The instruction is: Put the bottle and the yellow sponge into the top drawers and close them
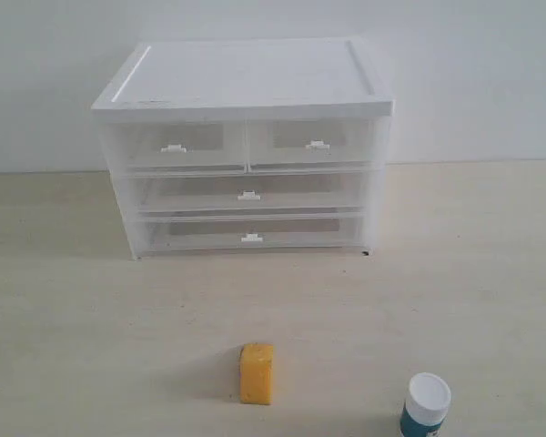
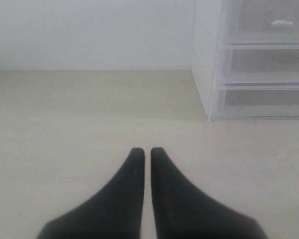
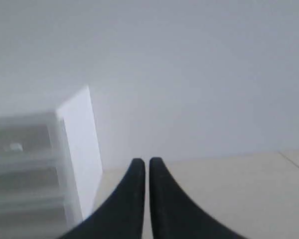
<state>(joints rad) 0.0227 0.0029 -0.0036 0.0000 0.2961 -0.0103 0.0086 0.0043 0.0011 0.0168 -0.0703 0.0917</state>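
Observation:
The yellow sponge (image 1: 257, 373) lies on the table in front of the cabinet. To its right, at the front edge of the exterior view, stands the bottle (image 1: 426, 407), teal-blue with a white cap. Both top drawers, left (image 1: 177, 146) and right (image 1: 314, 142), sit pushed in under the cabinet's white top. Neither arm shows in the exterior view. My left gripper (image 2: 146, 151) is shut, empty, over bare table with the cabinet off to one side. My right gripper (image 3: 147, 161) is shut too, holding nothing, beside the cabinet's side wall (image 3: 79, 149).
Two full-width clear drawers (image 1: 247, 194) (image 1: 251, 237) sit closed below the top pair. The cabinet (image 1: 246, 77) stands against a white wall. Light wooden table (image 1: 91, 346) spreads around the sponge and bottle.

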